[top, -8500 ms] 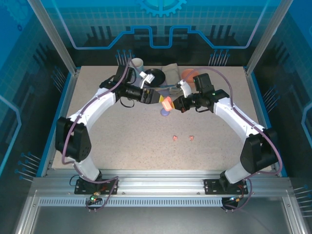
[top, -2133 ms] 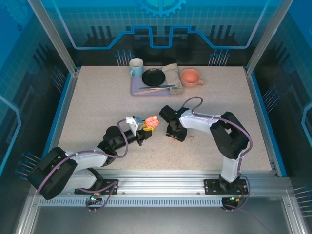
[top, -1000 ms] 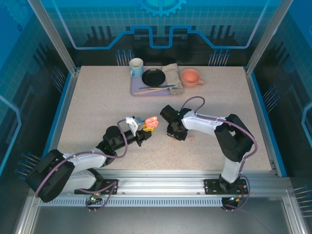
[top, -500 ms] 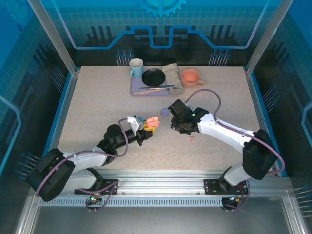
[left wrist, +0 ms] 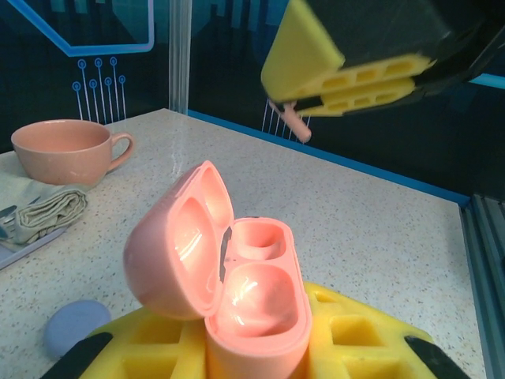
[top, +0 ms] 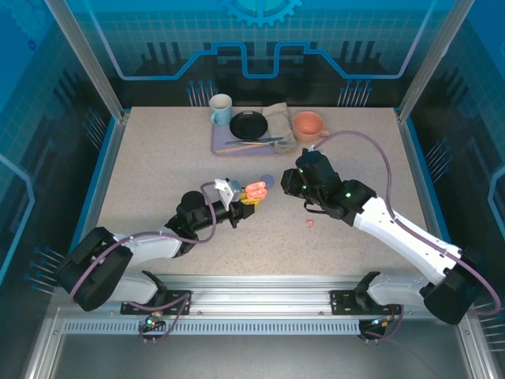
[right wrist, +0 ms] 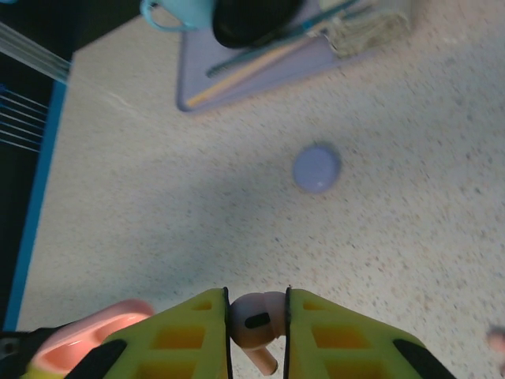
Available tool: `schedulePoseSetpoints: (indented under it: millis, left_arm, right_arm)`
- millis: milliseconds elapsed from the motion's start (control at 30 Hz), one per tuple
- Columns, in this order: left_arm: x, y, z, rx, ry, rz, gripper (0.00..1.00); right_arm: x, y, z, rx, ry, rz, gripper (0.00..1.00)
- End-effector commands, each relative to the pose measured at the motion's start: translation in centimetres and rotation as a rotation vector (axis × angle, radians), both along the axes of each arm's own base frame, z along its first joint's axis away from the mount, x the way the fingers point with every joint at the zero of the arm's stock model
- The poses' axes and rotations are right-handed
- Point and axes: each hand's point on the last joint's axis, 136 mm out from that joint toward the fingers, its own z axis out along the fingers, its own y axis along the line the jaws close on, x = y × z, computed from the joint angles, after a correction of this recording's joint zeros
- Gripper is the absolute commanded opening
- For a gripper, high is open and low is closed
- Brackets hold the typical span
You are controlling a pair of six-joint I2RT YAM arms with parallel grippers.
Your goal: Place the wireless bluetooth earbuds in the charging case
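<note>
Right tool (right wrist: pixel 257 335) pinches a pink earbud (right wrist: pixel 252 314), stem down, over mid-tabletop. Left tool (left wrist: pixel 256 351) clamps the open case (left wrist: pixel 251 288). Best: center stem over an empty socket, lower straight, release once seated.

— What's the left gripper (left wrist: pixel 252 351) got?
— A salmon-pink charging case (left wrist: pixel 237 292), lid tipped open, both wells empty, clamped between its yellow pads (left wrist: pixel 355 339).
— And overhead?
— The right gripper (left wrist: pixel 355 75), pinching a pink earbud (left wrist: pixel 290 120), stem down.
</note>
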Motion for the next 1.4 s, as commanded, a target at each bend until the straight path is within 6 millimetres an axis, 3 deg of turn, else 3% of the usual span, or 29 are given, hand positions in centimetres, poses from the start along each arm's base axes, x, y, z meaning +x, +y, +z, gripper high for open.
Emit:
schedulePoseSetpoints:
  millis: [0,167,333,867,1367]
  left_arm:
    - [0.5,-1.0,2.1,-0.032,-0.061,-0.04,0.0]
    - [1.5,-2.0,3.3,-0.069,-0.064,-0.056,0.0]
    - [2.3,-2.5,4.4,-0.101,-0.063,-0.052,0.0]
    - [3.6,-1.7,7.3,-0.2,-0.063,0.032,0.0]
    - [3.2,-1.4,8.7,-0.211,-0.075,0.036,0.0]
  right_arm:
    - [0.8,1.0,5.3,0.072,-0.174,0.074,0.19]
    - [0.7,2.6,8.3,0.164,-0.3,0.155,0.19]
    - [0.5,4.5,9.8,0.23,-0.39,0.228,0.18]
    - [-1.0,7.6,8.9,0.301,-0.457,0.306,0.15]
    - [-0.8,7.5,6.6,0.251,-0.44,0.286,0.14]
